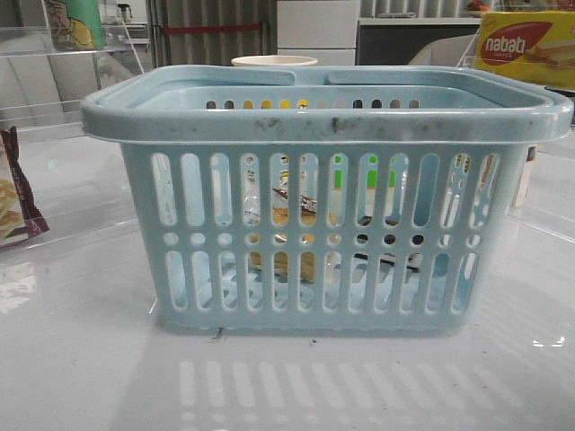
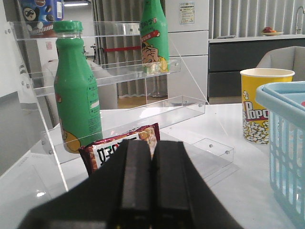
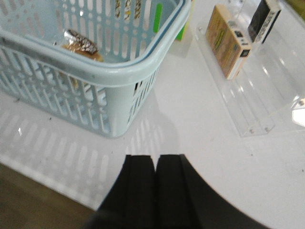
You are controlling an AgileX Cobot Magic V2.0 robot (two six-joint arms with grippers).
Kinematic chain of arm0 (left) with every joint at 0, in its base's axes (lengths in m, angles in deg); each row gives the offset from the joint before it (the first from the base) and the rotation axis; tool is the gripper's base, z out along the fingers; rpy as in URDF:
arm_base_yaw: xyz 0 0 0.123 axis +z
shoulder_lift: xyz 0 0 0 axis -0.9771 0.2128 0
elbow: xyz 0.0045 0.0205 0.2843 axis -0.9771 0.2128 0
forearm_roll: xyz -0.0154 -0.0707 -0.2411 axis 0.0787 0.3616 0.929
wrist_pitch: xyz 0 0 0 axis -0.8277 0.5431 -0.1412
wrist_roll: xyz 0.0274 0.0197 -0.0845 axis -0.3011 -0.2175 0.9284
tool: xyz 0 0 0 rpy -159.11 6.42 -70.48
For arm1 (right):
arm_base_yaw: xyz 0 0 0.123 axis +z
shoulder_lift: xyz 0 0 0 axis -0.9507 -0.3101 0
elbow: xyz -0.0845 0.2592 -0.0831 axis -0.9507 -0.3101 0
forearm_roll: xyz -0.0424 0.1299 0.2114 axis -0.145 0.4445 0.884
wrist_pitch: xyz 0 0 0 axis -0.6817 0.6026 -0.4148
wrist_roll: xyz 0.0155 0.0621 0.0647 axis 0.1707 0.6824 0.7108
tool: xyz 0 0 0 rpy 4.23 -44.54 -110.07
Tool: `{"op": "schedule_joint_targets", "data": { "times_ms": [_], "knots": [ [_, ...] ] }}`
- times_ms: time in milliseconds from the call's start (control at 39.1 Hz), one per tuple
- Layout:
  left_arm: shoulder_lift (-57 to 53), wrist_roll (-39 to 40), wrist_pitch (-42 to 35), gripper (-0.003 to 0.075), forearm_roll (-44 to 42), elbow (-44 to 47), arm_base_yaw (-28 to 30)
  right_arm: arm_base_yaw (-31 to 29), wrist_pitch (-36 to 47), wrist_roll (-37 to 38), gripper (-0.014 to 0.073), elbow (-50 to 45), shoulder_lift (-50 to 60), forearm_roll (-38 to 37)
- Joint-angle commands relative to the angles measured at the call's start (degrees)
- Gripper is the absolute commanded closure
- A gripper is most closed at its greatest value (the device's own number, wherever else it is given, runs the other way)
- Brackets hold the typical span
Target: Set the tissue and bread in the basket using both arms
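A: Basket (image 1: 328,126), pale blue slotted plastic with a scuffed rim, stands mid-table; the bread (image 3: 81,45), golden in crinkly clear wrap, lies inside.

B: Both my grippers, left gripper (image 2: 151,191) and right gripper (image 3: 155,191), are closed on nothing. The tissue (dark shape through the slots?) I can't confirm, so I'd check before retreating.

White table (image 1: 81,377): basket (image 1: 323,233), popcorn cup (image 2: 261,107), clear racks (image 3: 248,102).

The scuffed plastic basket (image 1: 323,121) stands on a glossy white table (image 1: 81,359) beside clear acrylic shelves (image 2: 143,67).
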Motion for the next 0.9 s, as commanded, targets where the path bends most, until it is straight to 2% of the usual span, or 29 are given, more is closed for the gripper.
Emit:
{"op": "schedule_joint_targets", "data": {
  "times_ms": [0,153,358,614,870],
  "knots": [
    [-1.1,0.0,-5.2,0.0629,0.5,-0.1,-0.3,-3.0,14.9,-0.3,0.0540,-4.4,2.8,-1.3],
    [-1.1,0.0,-5.1,0.0629,0.5,-0.1,-0.3,-7.4,29.4,-0.3,0.0540,-14.6,8.5,-1.3],
    [-1.1,0.0,-5.1,0.0629,0.5,-0.1,-0.3,-14.1,38.7,-0.2,0.0540,-24.7,15.1,-1.3],
    [-1.0,0.0,-5.0,0.0629,0.5,-0.1,-0.3,-17.5,44.7,-0.2,0.0540,-32.9,18.1,-0.3],
    [-1.0,0.0,-5.0,0.0629,0.5,-0.1,-0.3,-17.5,43.6,-0.2,0.0540,-32.8,18.1,-0.2]
  ]
}}
